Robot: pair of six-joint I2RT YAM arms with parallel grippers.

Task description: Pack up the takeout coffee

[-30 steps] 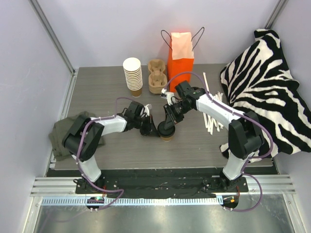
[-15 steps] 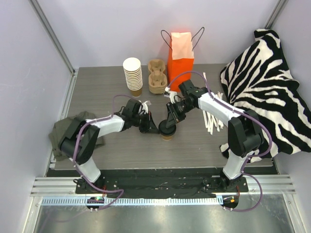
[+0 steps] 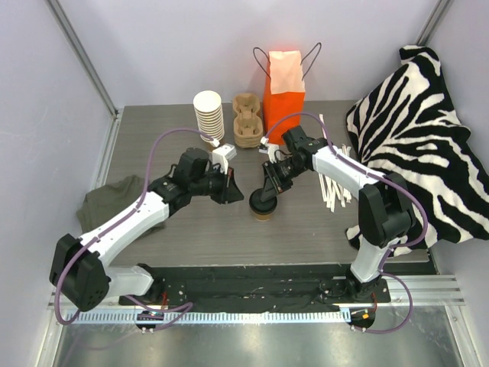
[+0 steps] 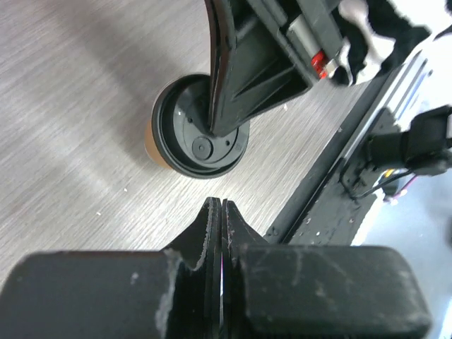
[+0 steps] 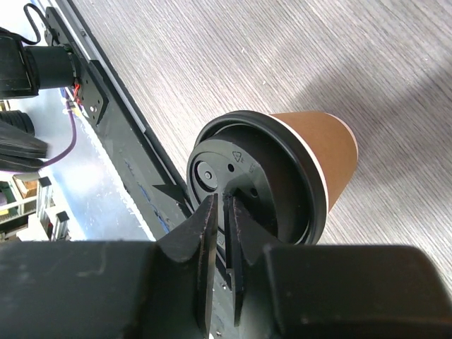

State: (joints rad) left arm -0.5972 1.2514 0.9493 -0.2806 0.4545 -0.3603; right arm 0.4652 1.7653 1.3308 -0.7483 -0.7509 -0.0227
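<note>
Right gripper (image 5: 224, 203) first: we see its fingers (image 5: 206, 219) pulled almost together, only a thin slit between them, tips down on the black lid (image 5: 282, 180) of the coffee cup (image 5: 314, 145). We cannot tell whether they pinch a ridge of the lid or just press on it. The lid sits on the cup. The cup stands upright on the grey table (image 3: 214, 237), right under this gripper, roughly mid-table between the two arms.

Left gripper (image 4: 216, 210): clenched, fingers flat against each other, nothing between them. We see it just beside the cup, on the side away from the right arm, pointing at it. A strip of bare table lies between its tips and the cup, so no contact.

Outward from the right gripper: beyond it, at the back of the table, an orange paper bag (image 3: 284, 88) stands upright, mouth open, well apart from the cup. The cup is outside the bag. Beside the bag, toward the left arm's side, we see a cardboard cup carrier (image 3: 247, 122), then a stack of cups (image 3: 208, 115). On the right gripper's outer side, near its forearm, white sticks (image 3: 331, 197) lie loose, and past them a zebra cloth (image 3: 416, 130). Far past the left gripper, at the table's left edge, lies a green cloth (image 3: 103, 202).
</note>
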